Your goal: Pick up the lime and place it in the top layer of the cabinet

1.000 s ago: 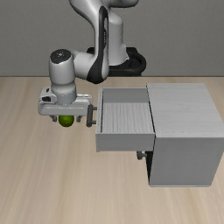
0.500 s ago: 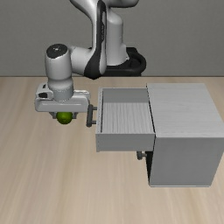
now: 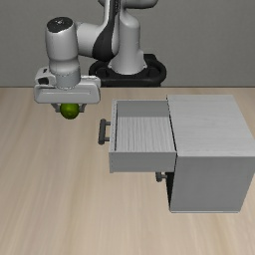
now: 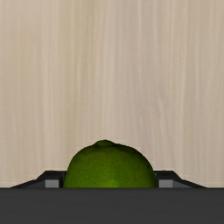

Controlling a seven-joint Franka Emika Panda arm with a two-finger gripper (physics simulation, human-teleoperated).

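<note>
No text, label, brand, number or sign can be read anywhere. The cabinet point(image 3: 207, 134), the open drawer point(image 3: 142, 129) at its nine o'clock and the lime point(image 3: 69, 111) are plain.

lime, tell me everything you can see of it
The lime is a small round fruit, dark glossy green with a slightly bumpy top. It hangs clamped in the pincer, a finger on each side, above the pale wooden table, touching nothing else, to the exterior view's left of the open drawer.
</note>
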